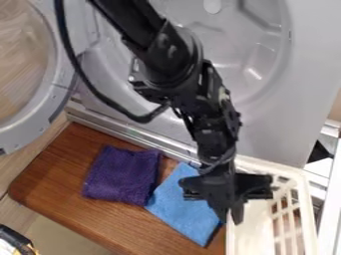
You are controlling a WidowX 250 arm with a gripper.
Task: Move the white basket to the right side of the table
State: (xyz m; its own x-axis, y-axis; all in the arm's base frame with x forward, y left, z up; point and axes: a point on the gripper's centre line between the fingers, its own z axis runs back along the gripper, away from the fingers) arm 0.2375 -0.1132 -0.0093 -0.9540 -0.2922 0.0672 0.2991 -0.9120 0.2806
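Hanging at the white basket [307, 214] — black gripper [228, 217] — apart or clamped, unclear.

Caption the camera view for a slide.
Black gripper at the near-left edge of a white basket, with a blue cloth and a purple cloth on the wooden table.

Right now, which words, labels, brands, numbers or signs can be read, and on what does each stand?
None can be read.
Small pale marks on the black arm: too small to read.
No legible lettering on the white basket, purple cloth, blue cloth, wooden table or grey machine.
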